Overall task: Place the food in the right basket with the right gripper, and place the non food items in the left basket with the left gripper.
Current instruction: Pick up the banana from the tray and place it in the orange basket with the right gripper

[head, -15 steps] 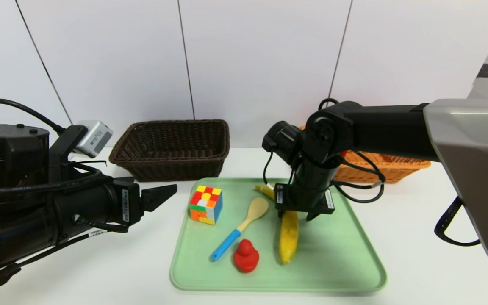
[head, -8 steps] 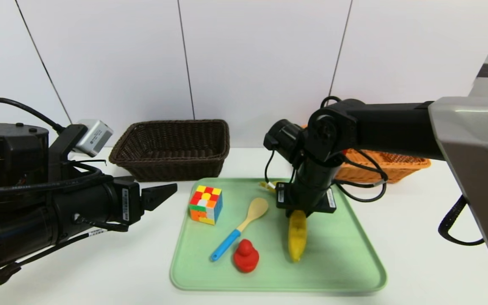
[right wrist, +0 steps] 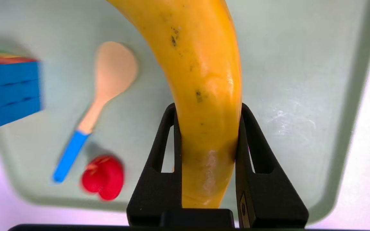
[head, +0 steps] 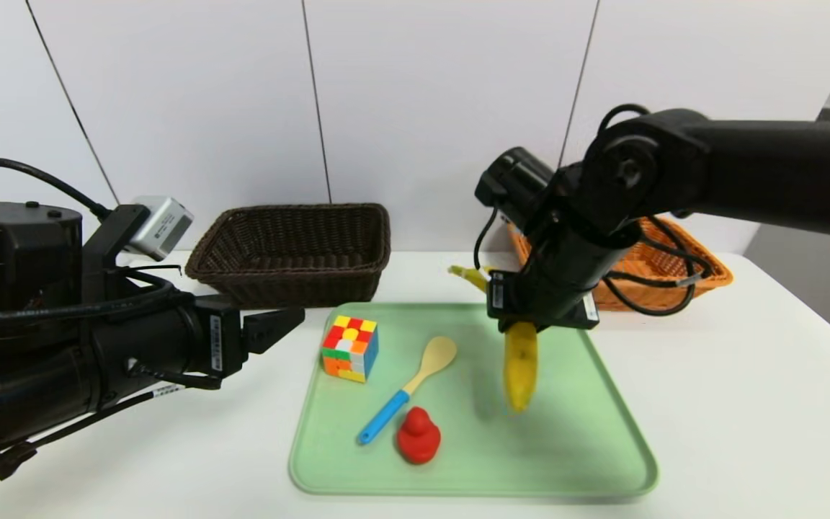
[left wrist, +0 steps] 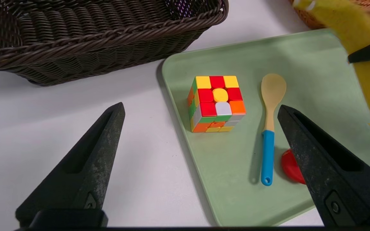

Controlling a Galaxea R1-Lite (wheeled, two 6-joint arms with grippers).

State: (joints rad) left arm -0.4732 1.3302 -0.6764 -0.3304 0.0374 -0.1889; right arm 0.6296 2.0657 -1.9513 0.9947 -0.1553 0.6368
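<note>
right claw (head: 523, 333) grips banana (head: 520, 367) above tray (head: 595, 461); dark basket (head: 292, 252) seemingly empty.

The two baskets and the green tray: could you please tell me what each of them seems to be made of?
The dark brown basket looks like woven wicker or rattan, matte, with braided strands along its rim; it could be a plastic imitation. The orange-tan basket shows the same open weave with a slight sheen. The green tray looks like moulded plastic, smooth and satin, with rounded corners and faint scuffs.
</note>
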